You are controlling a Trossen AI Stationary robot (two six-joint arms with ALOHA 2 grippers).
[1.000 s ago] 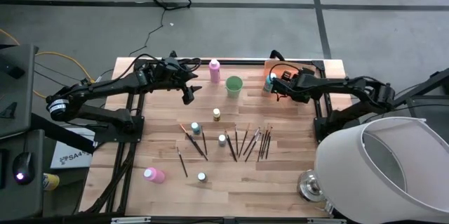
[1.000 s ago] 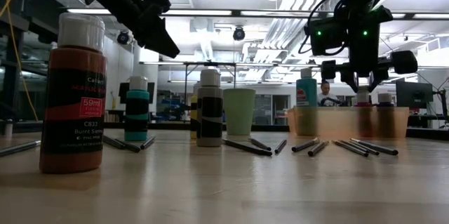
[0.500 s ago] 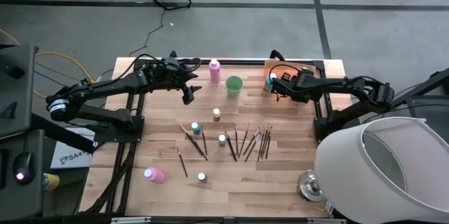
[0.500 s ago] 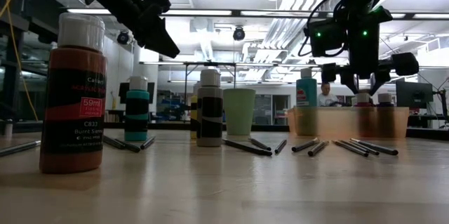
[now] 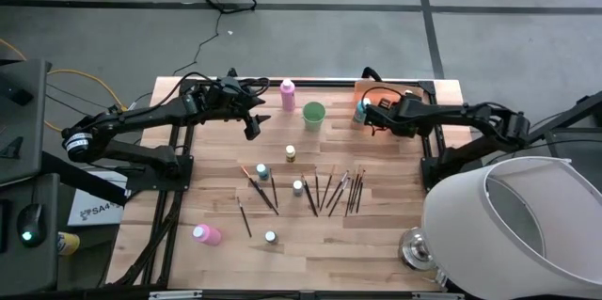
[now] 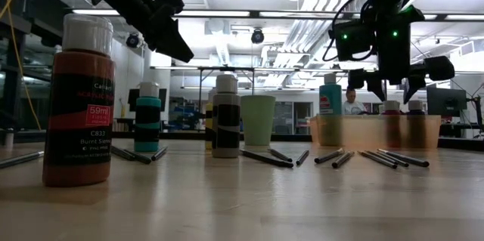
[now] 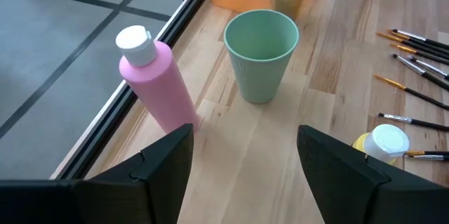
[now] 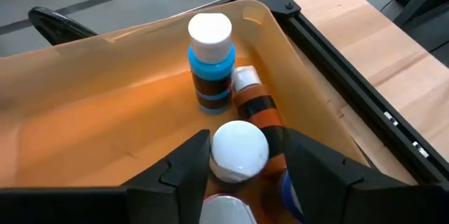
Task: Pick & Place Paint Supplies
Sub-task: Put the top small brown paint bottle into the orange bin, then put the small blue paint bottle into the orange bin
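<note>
Right gripper [image 8: 240, 155] fingers now spread wider than a second ago, holding nothing, above white-capped paint bottle [image 8: 239, 151] standing in orange tray [image 8: 91, 112]. Left gripper [image 7: 242, 155] unchanged: open, empty, near pink bottle [image 7: 156, 86].

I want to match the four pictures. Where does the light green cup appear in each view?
High view: the light green cup stands at the table's far middle, right of the pink bottle.
Low view: cup centre, behind the brushes.
Left wrist view: cup near the top centre, pink bottle beside it.
Right wrist view: not in it; only the orange tray with bottles.
Shared landmark: the orange tray, seen in all four views.
</note>
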